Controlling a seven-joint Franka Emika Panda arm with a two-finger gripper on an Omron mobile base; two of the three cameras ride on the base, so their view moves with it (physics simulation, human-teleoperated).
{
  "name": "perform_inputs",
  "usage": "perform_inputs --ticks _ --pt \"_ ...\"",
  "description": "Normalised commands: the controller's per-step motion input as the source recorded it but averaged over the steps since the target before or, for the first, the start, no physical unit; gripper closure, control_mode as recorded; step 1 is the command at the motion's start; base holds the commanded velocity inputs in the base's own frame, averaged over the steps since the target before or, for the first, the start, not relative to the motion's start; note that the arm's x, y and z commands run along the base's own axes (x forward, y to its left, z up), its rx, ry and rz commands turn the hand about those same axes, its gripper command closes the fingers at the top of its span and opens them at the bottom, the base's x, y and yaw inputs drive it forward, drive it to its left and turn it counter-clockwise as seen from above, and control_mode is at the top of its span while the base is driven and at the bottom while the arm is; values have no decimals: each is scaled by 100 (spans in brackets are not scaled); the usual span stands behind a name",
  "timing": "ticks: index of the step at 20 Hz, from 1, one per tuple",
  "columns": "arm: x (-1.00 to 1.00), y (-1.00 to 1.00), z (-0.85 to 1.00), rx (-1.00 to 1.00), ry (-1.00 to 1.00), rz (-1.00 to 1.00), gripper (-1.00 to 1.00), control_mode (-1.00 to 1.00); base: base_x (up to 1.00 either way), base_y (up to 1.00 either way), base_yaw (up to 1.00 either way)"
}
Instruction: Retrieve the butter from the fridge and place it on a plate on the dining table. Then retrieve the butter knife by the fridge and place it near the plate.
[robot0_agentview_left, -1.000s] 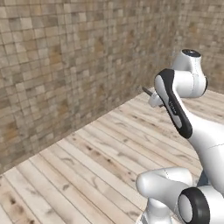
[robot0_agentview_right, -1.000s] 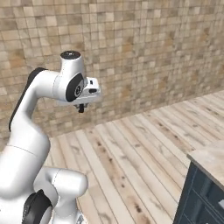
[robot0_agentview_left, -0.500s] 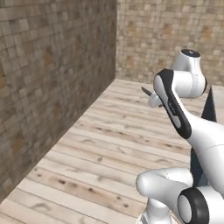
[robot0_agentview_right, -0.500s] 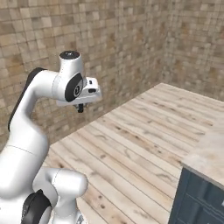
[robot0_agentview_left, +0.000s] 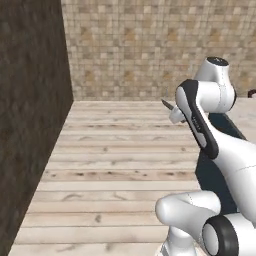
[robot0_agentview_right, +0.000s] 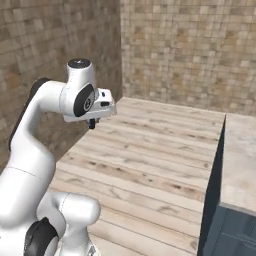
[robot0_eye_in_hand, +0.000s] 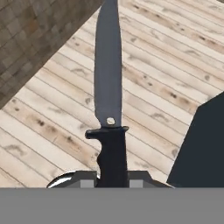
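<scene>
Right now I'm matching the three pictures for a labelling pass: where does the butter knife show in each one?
Left base view: the butter knife shows as a thin grey blade tip poking out left of the arm's upper link.
Right base view: it cannot be made out; the gripper hangs under the white hand.
Hand view: the knife runs up the middle, dark handle at the bottom.
Shared landmark: the dining table's dark blue base.

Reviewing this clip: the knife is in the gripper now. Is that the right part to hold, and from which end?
Yes. The gripper is shut on the butter knife at its black handle, coming from the butt end. The guard separates grip from blade, and the long grey blade points straight away from the hand, free for placing.
</scene>
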Motion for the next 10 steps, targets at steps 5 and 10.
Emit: perform_inputs --ticks 5,10 --pt "0 0 0 0 0 0 100 100 100 49 -58" --pt "0 0 0 0 0 0 100 100 100 53 -55"
